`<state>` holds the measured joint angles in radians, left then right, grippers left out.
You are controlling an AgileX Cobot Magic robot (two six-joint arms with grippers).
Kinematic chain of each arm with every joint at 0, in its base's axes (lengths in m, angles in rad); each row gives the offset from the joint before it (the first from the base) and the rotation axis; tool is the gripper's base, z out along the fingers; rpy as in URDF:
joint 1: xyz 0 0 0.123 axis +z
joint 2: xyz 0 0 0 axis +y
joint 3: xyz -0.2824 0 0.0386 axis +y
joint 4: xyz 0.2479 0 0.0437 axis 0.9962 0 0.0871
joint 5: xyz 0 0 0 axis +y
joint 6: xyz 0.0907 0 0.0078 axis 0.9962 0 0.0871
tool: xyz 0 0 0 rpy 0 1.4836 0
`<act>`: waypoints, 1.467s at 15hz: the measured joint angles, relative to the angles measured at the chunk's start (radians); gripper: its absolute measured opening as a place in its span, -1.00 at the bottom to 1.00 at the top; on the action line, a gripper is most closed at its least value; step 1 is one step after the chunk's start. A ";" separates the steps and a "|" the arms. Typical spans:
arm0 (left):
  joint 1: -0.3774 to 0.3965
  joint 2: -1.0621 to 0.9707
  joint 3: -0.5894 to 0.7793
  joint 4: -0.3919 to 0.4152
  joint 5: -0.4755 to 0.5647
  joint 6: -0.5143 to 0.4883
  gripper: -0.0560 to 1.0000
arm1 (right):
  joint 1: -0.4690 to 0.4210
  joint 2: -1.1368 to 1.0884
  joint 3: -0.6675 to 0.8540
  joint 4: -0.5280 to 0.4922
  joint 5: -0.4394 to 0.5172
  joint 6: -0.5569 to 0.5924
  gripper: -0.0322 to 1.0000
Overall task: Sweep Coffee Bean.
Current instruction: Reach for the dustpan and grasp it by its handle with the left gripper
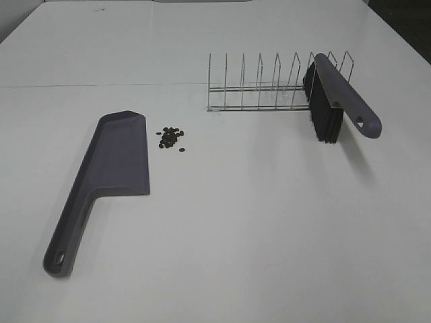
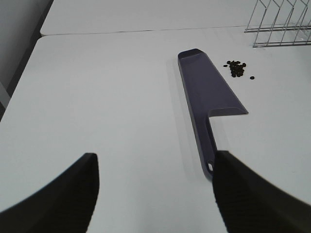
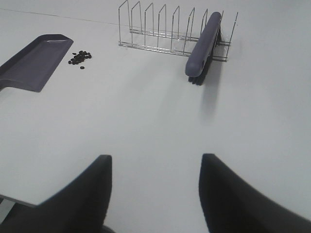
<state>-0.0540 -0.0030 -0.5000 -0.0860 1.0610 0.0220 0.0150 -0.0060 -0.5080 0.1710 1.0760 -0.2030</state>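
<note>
A loose cluster of tiny dark coffee beans (image 1: 171,136) lies on the white table just right of the blade of a purple-grey dustpan (image 1: 108,171), which lies flat with its handle toward the front left. A purple brush with black bristles (image 1: 337,99) leans in the right end of a wire rack (image 1: 269,84). Neither gripper shows in the high view. My left gripper (image 2: 155,194) is open and empty, back from the dustpan (image 2: 208,97) and beans (image 2: 237,69). My right gripper (image 3: 155,194) is open and empty, well short of the brush (image 3: 203,46) and beans (image 3: 79,58).
The wire rack (image 3: 165,30) stands at the back of the table, its left slots holding nothing. A seam in the tabletop (image 1: 101,85) runs behind the dustpan. The table's left edge shows in the left wrist view (image 2: 22,73).
</note>
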 joint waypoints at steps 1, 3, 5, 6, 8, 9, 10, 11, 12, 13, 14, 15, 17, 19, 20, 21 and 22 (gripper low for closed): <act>0.000 0.010 0.000 0.000 -0.003 -0.009 0.26 | 0.000 0.000 0.000 0.000 0.000 0.000 -0.08; 0.000 0.077 -0.019 -0.010 -0.089 -0.013 0.26 | 0.000 0.000 0.000 0.000 0.000 0.000 -0.08; 0.000 0.194 -0.021 -0.019 -0.230 -0.015 0.26 | 0.000 0.000 0.000 0.000 0.000 0.000 -0.08; 0.000 0.236 -0.021 -0.022 -0.259 -0.015 0.26 | 0.000 0.000 0.000 0.000 0.000 0.000 -0.08; 0.000 0.418 -0.038 -0.054 -0.321 -0.022 0.26 | 0.000 0.000 0.000 0.000 0.000 0.000 -0.08; 0.000 0.624 -0.073 -0.098 -0.342 -0.022 0.26 | 0.000 0.000 0.000 0.000 0.000 0.000 -0.08; 0.000 0.726 -0.098 -0.118 -0.345 -0.022 0.26 | 0.000 0.000 0.000 0.000 0.000 0.000 -0.08; 0.000 0.841 -0.128 -0.139 -0.346 -0.022 0.26 | 0.000 0.000 0.000 0.000 0.000 0.000 -0.08; 0.000 0.942 -0.167 -0.162 -0.346 -0.022 0.26 | 0.000 0.000 0.000 0.000 0.000 0.000 -0.08; 0.000 1.047 -0.205 -0.180 -0.340 -0.022 0.26 | 0.000 0.000 0.000 0.000 0.000 0.000 -0.08; 0.000 1.103 -0.228 -0.184 -0.334 -0.022 0.26 | 0.000 0.000 0.000 0.000 0.000 0.000 -0.08; 0.000 1.255 -0.292 -0.195 -0.332 -0.022 0.26 | 0.000 0.000 0.000 0.000 0.000 0.000 -0.08; 0.000 1.376 -0.356 -0.199 -0.333 -0.022 0.26 | 0.000 0.000 0.000 0.000 0.000 0.000 -0.08; -0.014 1.517 -0.420 -0.201 -0.334 -0.016 0.26 | 0.000 0.000 0.000 0.000 0.000 0.000 -0.08; -0.037 1.574 -0.450 -0.201 -0.334 -0.016 0.27 | 0.000 0.000 0.000 0.000 0.000 0.000 -0.08; -0.068 1.626 -0.472 -0.201 -0.334 -0.022 0.29 | 0.000 0.000 0.000 0.000 0.000 0.000 -0.08; -0.102 1.672 -0.490 -0.201 -0.335 -0.022 0.31 | 0.000 0.000 0.000 0.000 0.000 0.000 -0.08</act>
<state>-0.1560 1.6690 -0.9900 -0.2870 0.7260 0.0000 0.0150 -0.0060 -0.5080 0.1710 1.0760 -0.2030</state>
